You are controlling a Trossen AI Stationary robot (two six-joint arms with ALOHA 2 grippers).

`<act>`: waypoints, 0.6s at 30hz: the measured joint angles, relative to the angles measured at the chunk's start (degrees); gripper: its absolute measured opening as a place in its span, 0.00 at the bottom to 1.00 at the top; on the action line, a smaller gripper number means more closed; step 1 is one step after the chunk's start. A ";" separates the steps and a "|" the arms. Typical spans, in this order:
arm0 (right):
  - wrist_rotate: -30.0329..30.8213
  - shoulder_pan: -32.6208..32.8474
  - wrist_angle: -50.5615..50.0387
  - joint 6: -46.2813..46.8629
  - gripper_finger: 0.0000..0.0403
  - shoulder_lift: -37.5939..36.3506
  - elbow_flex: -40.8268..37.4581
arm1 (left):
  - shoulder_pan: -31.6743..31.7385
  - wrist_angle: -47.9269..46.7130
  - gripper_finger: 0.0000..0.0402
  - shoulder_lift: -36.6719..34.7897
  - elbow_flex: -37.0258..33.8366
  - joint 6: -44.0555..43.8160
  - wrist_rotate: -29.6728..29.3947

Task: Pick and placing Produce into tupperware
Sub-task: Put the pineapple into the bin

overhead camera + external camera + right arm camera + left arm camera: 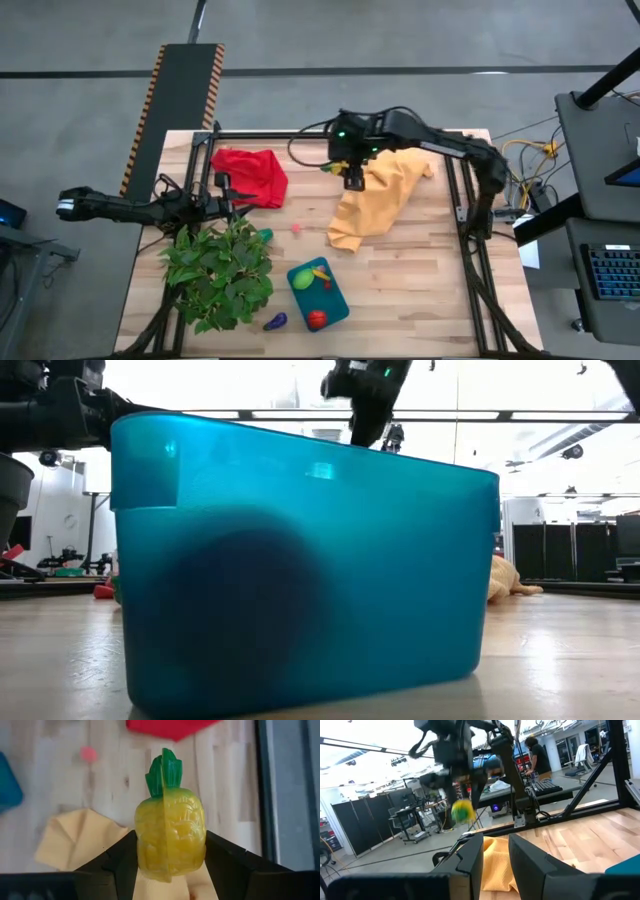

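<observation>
My right gripper [353,180] is shut on a yellow toy pineapple [170,840] with a green crown. It is in the air over the far left edge of the yellow-orange cloth [380,200]. The left wrist view shows the pineapple [462,811] well above the table. The teal tupperware [318,292] stands near the front edge and holds a green-yellow piece and a red piece. A purple piece [275,321] lies beside it and a small pink piece [296,229] lies mid-table. My left gripper [228,195] waits open beside the red cloth [250,175]. My right gripper pinches the pineapple's yellow body between its two fingers, one on each side [142,852]. The green crown [164,772] points away from the gripper, beyond the fingertips. The fingers come from above, slanting down. The pineapple is lifted clear of the table and the cloth.
A big leafy green plant [215,270] stands at the front left, beside the tupperware. The black frame rails [465,200] run along the table's sides and far edge. In the low view the tupperware wall [300,560] fills most of the picture.
</observation>
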 joint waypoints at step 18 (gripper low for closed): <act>-5.39 15.26 -0.69 8.59 0.48 -15.93 -0.80 | 0.01 -0.01 0.19 0.02 0.00 -0.02 0.03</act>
